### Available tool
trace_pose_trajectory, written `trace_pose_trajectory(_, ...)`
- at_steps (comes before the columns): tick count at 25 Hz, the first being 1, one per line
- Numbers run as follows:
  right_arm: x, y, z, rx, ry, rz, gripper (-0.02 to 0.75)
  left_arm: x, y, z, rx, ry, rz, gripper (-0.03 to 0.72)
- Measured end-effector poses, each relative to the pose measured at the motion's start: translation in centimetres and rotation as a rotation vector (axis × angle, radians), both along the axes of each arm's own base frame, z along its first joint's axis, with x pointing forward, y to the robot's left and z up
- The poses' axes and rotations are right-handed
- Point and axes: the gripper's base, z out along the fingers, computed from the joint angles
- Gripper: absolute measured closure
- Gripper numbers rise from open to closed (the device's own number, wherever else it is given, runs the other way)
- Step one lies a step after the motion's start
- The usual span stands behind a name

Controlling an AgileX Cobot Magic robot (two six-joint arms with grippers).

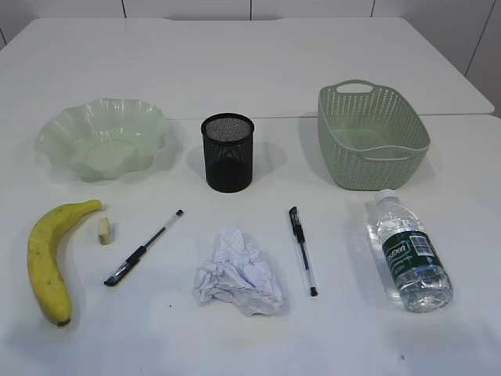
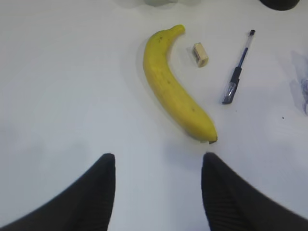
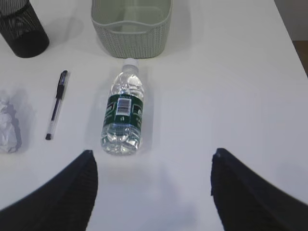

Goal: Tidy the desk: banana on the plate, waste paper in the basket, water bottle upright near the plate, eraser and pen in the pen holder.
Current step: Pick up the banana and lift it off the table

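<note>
A yellow banana (image 1: 47, 258) lies at the front left, also in the left wrist view (image 2: 173, 86), beside a small eraser (image 1: 104, 230) (image 2: 200, 54) and a black pen (image 1: 143, 249) (image 2: 238, 67). Crumpled waste paper (image 1: 239, 274) lies front centre. A second pen (image 1: 302, 249) (image 3: 57, 103) lies right of it. A water bottle (image 1: 407, 251) (image 3: 123, 110) lies on its side. The pale green plate (image 1: 102, 137), black mesh pen holder (image 1: 228, 152) and green basket (image 1: 372, 137) stand behind. My left gripper (image 2: 158, 161) is open above the table just short of the banana's end. My right gripper (image 3: 153, 159) is open just short of the bottle's base.
The basket (image 3: 131, 26) and pen holder (image 3: 21, 29) show at the top of the right wrist view, the paper (image 3: 8, 127) at its left edge. The table's right edge (image 3: 291, 38) is close. A second table (image 1: 250, 55) adjoins behind.
</note>
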Motion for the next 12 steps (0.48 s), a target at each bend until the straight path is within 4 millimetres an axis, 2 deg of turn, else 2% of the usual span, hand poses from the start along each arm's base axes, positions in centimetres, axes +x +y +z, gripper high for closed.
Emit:
trace_pose_trajectory(5,2.4,0.1,0.5,0.004,-0.005,0.016,0.189,3.0,-0.1,0.1,-0.023,0.052,0.027,0.293)
trace_pose_trajectory(12,5.3,0.6,-0.3,0.004,0.066,0.067,0.189,6.7,-0.3,0.5,-0.063,0.105,0.066,0.294)
